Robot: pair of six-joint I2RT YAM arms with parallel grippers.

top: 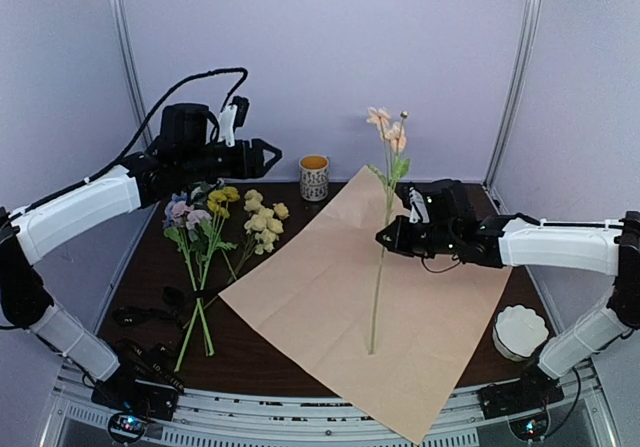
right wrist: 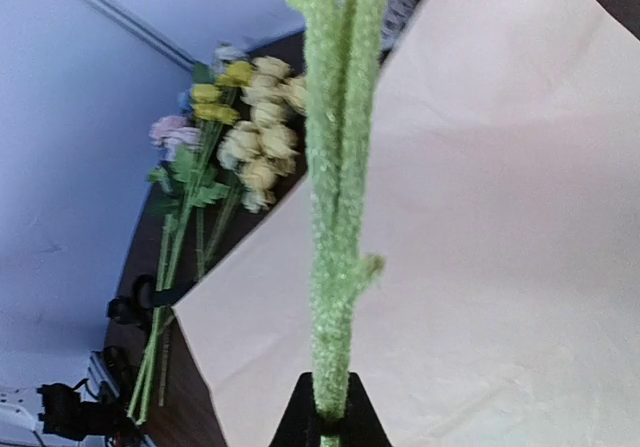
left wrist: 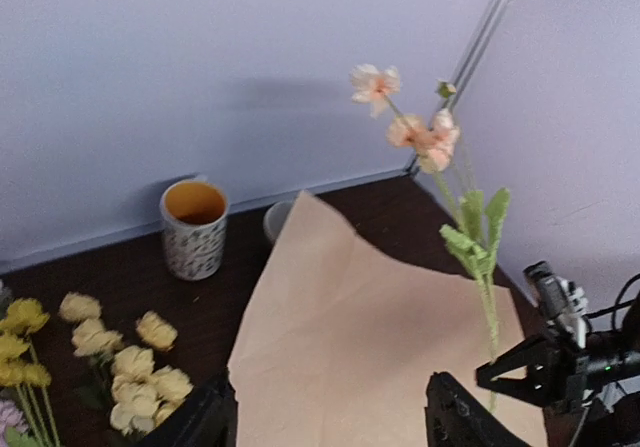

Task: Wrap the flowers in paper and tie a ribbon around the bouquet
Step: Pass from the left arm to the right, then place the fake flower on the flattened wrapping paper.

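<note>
Right gripper (top: 386,237) is clamped on one peach flower stem (top: 376,297), upright at frame centre over the paper (top: 300,297). Left gripper (top: 272,157), upper left, stands open, empty. Other flowers (top: 215,222) lie left of the paper.

On table (top: 250,367): paper (top: 330,297) centre, flower bunch (top: 215,229) left of it, cup (top: 314,177) behind, scalloped stack (top: 520,332) right; stem (top: 377,287) upright over paper

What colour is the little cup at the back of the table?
White with small dark speckles outside, orange-yellow inside; the cup shows best in the left wrist view.
</note>
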